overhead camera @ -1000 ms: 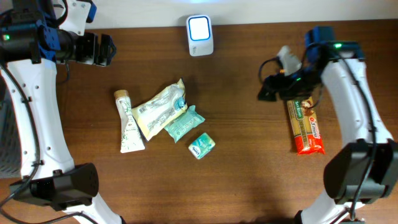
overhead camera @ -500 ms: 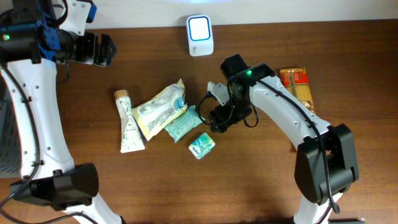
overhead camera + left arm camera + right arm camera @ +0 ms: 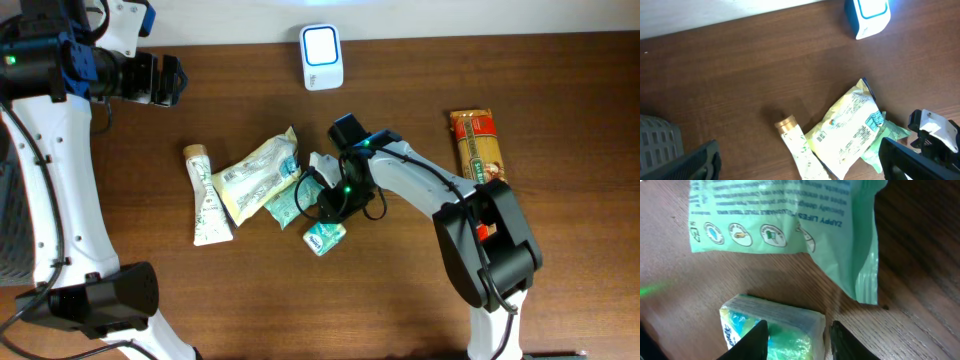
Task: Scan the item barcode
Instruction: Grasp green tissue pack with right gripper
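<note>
Swung over from the red pasta packet [image 3: 484, 150], right end effector [image 3: 798, 337] has one finger over the small teal-and-white tissue pack [image 3: 782, 327], the other just off its edge; clamped or not, I cannot tell. Off-centre pinch could squirt it out.

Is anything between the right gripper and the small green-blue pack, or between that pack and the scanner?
Nothing at the grip: the right gripper has one finger over the small green-blue pack and one beside it. Toward the scanner, the green wipes packet lies just beside the pack; a lifted path looks clear.
</note>
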